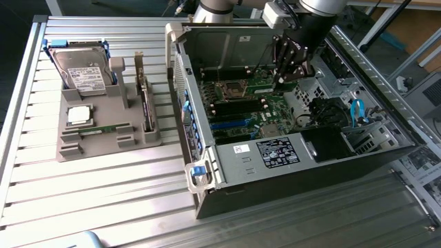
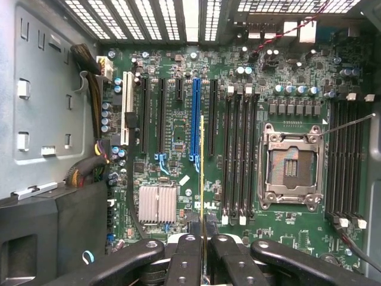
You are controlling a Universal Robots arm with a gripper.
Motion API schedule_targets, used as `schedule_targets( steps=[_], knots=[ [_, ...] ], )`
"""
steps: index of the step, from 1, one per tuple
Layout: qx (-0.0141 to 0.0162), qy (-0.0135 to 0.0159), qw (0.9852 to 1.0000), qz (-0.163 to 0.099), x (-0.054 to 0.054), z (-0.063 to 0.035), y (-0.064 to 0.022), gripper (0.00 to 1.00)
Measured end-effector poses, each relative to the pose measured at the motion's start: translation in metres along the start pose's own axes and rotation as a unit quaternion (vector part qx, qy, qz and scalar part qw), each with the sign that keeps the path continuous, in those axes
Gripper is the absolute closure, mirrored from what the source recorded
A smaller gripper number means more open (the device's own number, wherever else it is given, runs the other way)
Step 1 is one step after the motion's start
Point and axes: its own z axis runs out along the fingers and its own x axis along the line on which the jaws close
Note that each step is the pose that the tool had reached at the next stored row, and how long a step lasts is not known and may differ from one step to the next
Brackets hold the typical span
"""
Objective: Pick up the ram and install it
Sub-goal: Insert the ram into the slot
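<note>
Wrist view shows the tool (image 2: 202, 237) clamped on the ram (image 2: 202, 167), apparently held edge-on to line up with the motherboard (image 2: 178, 128) slots.

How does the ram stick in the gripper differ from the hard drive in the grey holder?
The ram stick is thin and narrow; the hard drive is a broad grey box with a white label. The ram stick is clamped in the gripper above the motherboard inside the case; the hard drive stands in the grey holder outside it. Neither is installed yet.
</note>
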Motion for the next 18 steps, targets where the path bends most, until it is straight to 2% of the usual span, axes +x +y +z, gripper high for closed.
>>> schedule_targets(
  steps=[18],
  knots=[
    [0.0,0.0,1.0,0.0,-0.0002,0.0053,-0.0002,0.87]
  ],
)
